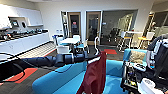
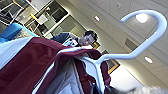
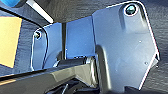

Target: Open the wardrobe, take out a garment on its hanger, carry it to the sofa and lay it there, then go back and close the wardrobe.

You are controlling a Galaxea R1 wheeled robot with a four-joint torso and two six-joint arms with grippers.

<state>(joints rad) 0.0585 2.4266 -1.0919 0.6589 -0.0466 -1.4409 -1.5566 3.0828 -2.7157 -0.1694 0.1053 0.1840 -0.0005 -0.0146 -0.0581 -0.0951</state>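
Note:
My left arm reaches in from the left in the head view, and my left gripper is shut on the hanger, a thin white one with its curved hook pointing up. The maroon garment with white trim hangs from it, above the seat of the turquoise sofa. In the left wrist view the hanger's hook curves overhead and the garment spreads out below it, maroon with a white sleeve. The wardrobe is out of view.
A smaller blue seat with a patterned cushion stands right of the sofa. A person with a control rig is at the far right. A white kitchen counter runs along the left wall. A white table with chairs stands behind.

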